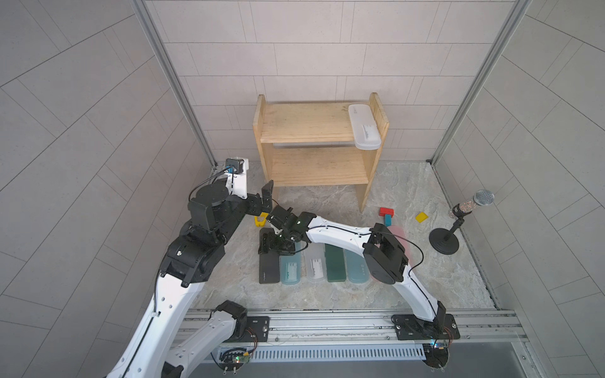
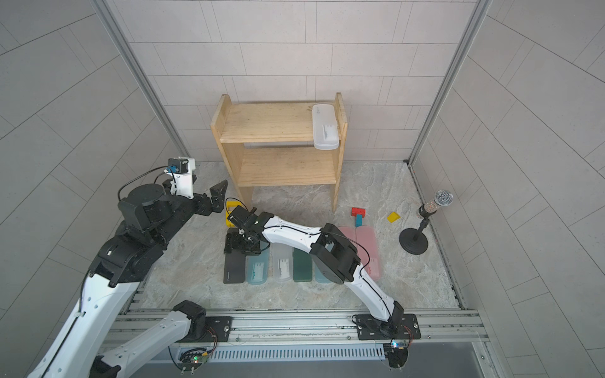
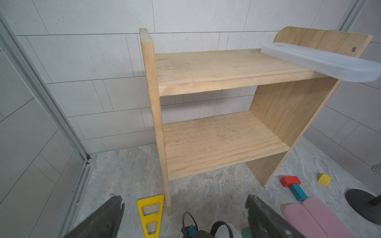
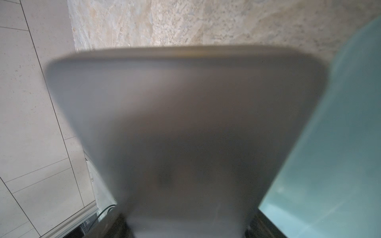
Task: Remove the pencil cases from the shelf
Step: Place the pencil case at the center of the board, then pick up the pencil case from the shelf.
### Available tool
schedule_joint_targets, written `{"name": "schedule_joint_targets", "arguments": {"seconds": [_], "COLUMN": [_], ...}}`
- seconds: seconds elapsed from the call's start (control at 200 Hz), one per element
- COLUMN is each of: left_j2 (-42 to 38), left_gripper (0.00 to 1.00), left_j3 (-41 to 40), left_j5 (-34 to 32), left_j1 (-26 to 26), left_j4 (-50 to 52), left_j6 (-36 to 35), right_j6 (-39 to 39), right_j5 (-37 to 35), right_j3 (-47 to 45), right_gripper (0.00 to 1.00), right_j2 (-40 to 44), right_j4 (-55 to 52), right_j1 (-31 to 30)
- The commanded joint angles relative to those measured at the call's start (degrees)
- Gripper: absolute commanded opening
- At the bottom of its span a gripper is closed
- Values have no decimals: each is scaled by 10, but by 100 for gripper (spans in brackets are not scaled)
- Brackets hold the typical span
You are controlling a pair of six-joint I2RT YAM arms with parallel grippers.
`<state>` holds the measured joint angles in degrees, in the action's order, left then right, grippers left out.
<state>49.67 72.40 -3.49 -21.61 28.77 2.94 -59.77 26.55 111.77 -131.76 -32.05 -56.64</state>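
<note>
Overhead, in a top view, a frosted white case (image 1: 364, 127) is seen on the upper tier of the shelf (image 1: 304, 124). The right gripper (image 1: 273, 250) is set over the black case (image 1: 269, 273), its finger spacing not discernible. Left wrist view: the left gripper (image 3: 183, 216) is seen spread wide, empty. Right wrist view: the black case is shown blurred.

Left gripper (image 3: 185, 198): jaws spread wide, wrist raised and level. Right arm: stretched low toward the left arm. Right gripper (image 1: 271, 250): angled downward, jaw state not discernible.
</note>
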Motion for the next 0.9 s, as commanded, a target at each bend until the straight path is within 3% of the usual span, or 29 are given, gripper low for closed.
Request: {"name": "schedule_joint_targets", "arguments": {"seconds": [0.0, 0.22, 0.34, 0.42, 0.535, 0.675, 0.725, 0.775, 0.896], "left_j2": [-1, 6, 14, 24, 64, 110, 132, 160, 205], "left_gripper": [100, 100, 100, 100, 100, 100, 100, 100, 100], "left_j3": [12, 24, 33, 35, 53, 27, 17, 24, 53], "left_j5": [1, 13, 40, 80, 198, 300, 314, 330, 309], "left_j1": [3, 3, 3, 3, 3, 2, -4, -19, -72], "left_j4": [0, -5, -14, -39, -80, -233, -285, -306, -320], "left_j6": [-5, 16, 53, 100, 177, 353, 415, 435, 441], "right_j6": [12, 18, 40, 72, 110, 144, 141, 130, 94], "right_j5": [-14, -28, -60, -106, -153, -224, -250, -256, -192], "right_j3": [15, -12, -65, -115, -187, -290, -339, -387, -505], "right_gripper": [87, 95, 97, 99, 100, 100, 100, 100, 100], "right_j2": [14, 49, 123, 194, 292, 415, 465, 508, 609], "right_j4": [-6, -1, 9, 9, -14, -55, -53, -46, -18], "right_j1": [8, 16, 30, 42, 59, 67, 72, 85, 169]}}
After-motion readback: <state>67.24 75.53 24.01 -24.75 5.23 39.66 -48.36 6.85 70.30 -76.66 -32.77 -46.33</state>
